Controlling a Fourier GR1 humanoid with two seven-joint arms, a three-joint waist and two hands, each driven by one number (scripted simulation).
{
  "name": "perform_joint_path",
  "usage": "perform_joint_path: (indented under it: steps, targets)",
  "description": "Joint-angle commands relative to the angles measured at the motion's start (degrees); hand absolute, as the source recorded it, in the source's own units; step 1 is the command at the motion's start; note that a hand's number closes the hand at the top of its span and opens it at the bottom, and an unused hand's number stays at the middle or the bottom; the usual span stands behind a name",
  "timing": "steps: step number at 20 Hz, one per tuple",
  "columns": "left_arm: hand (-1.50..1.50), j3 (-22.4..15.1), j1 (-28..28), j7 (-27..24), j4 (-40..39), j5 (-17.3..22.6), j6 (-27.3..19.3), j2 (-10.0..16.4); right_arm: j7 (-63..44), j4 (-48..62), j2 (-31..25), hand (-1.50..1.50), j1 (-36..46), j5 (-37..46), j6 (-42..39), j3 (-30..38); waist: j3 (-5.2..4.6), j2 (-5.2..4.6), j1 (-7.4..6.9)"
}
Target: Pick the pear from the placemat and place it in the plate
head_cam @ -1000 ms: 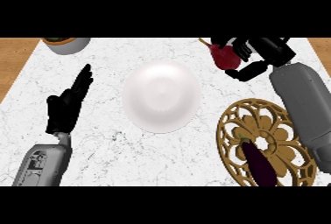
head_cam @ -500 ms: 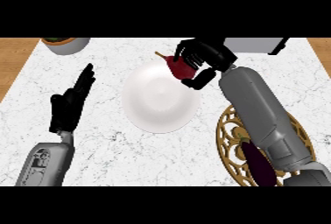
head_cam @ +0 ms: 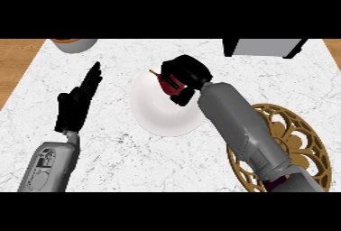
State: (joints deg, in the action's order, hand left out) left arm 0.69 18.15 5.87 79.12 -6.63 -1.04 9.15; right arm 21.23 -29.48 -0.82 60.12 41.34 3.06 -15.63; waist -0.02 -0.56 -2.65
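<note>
My right hand (head_cam: 186,74) is over the upper right part of the white plate (head_cam: 154,113), with its fingers curled round the dark red pear (head_cam: 170,86). Only the pear's lower side and its thin stem show beneath the hand. I cannot tell whether the pear touches the plate. The round gold openwork placemat (head_cam: 301,140) lies at the right, partly hidden by my right forearm. At the left my left hand (head_cam: 76,101) rests open over the counter, fingers straight and pointing away.
A grey box (head_cam: 263,46) stands at the counter's back right. A brown and grey bowl (head_cam: 75,43) sits at the back left edge. The wooden floor shows beyond the white marble counter (head_cam: 120,153) on both sides.
My right hand has carried the pear from the back right, leftwards and nearer, until it is over the plate. The left hand has stayed where it was.
</note>
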Motion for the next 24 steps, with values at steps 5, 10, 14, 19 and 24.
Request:
perform_joint_path:
  steps: [5, 10, 14, 19, 24]
  targets:
    - [0.0, -0.36, 1.73, 0.29, -0.32, -0.08, 1.21, 0.14, -2.96, 5.97, 0.8, -1.5, -1.89, -11.42, 0.08, -6.84, 0.04, -0.51, -2.4]
    - [0.0, -1.54, 1.13, 0.44, 1.21, -0.66, 0.7, -1.07, 1.1, 6.56, 0.81, -1.5, -3.83, -18.23, 1.46, -7.16, 0.11, -0.71, -3.03]
    - [0.0, -1.32, 1.6, -1.6, -1.89, -1.32, -1.09, -2.66, 3.61, 5.13, 0.82, -1.5, -1.04, -27.22, -5.14, -1.17, 0.09, -0.64, -1.6]
    - [0.0, -0.79, -0.21, 0.3, 0.54, -0.65, -0.33, -1.73, 4.1, 8.43, 0.82, -1.5, 0.58, -33.2, -3.04, 7.81, 0.09, -0.2, 0.04]
    - [0.0, 0.55, -0.4, 0.72, 1.63, -0.39, -0.61, -0.78, 7.06, 11.52, -7.37, -1.5, -0.17, -36.21, -6.05, 13.31, 0.08, -0.13, 1.0]
